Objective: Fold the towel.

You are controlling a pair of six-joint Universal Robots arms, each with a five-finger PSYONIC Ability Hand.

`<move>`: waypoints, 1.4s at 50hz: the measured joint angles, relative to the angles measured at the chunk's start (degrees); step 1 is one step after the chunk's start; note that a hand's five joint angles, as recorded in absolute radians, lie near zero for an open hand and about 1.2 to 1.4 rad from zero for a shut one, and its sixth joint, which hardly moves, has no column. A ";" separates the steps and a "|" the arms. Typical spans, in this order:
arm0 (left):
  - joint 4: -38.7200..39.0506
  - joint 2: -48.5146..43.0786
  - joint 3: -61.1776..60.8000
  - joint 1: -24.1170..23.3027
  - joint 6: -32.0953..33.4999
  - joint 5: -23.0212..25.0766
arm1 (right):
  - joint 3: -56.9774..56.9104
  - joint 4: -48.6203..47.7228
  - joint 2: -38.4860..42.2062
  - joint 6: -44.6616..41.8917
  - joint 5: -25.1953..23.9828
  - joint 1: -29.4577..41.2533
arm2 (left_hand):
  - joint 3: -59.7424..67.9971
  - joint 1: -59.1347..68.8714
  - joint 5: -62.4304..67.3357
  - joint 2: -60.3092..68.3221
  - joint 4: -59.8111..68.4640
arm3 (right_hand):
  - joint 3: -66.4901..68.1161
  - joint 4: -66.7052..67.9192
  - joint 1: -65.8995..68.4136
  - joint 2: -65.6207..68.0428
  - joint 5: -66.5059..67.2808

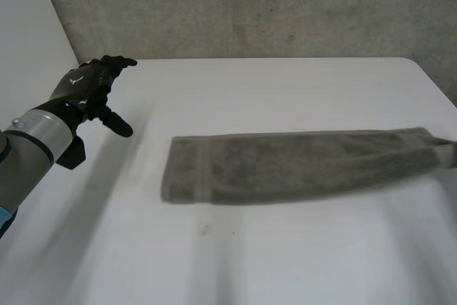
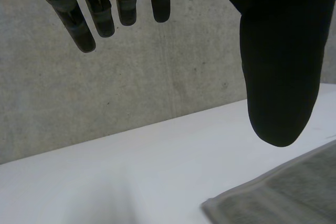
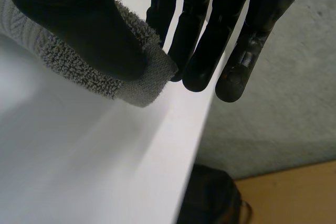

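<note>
One long grey strip is how the towel [image 1: 285, 166] lies on the white table [image 1: 235, 262]. Beyond the bare near part at 6 o'clock, it runs from just left of the middle out to the 3 o'clock edge. Its narrow shape suggests the lengthwise fold is done, so I judge the step in hand to be the crosswise fold, end over end.

At the 3 o'clock end, the right hand [image 3: 202, 35] grasps the towel's tip, with the thumb [image 3: 79, 24] on top pressing the cloth against the fingers, right at the table's edge. The other short end lies flat just left of the middle with nothing holding it.

Farther off, at about 10 o'clock, the left hand [image 1: 89, 87] hangs above the table, well apart from the towel. Its fingers [image 2: 100, 14] are straight and relaxed and hold nothing. In its wrist view a towel corner [image 2: 283, 192] lies beyond the thumb. The concrete wall [image 1: 250, 5] stands at 12 o'clock.

The next move probably calls for the right hand to carry its end toward 9 o'clock, and for the left hand to come down and pin or square the free end.
</note>
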 measured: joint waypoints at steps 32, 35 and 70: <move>0.01 -0.01 -0.74 -0.12 0.26 -0.09 | -20.17 -4.83 13.93 10.97 3.86 59.78 | 0.00 0.05 0.00 0.01 0.00 | 0.23 0.09 0.65 0.17 0.36; 0.00 -0.14 -0.80 -0.21 0.34 -0.07 | -20.11 -5.31 18.81 10.62 3.94 63.75 | 0.00 0.05 0.00 0.01 0.00 | -5.16 -5.52 -1.41 -4.95 -3.55; 0.10 -21.69 11.86 -21.74 7.64 -11.43 | 11.19 -3.92 -0.48 21.85 7.90 35.92 | 2.35 2.02 1.00 2.34 2.64 | -48.42 -48.87 -36.65 -47.89 -46.44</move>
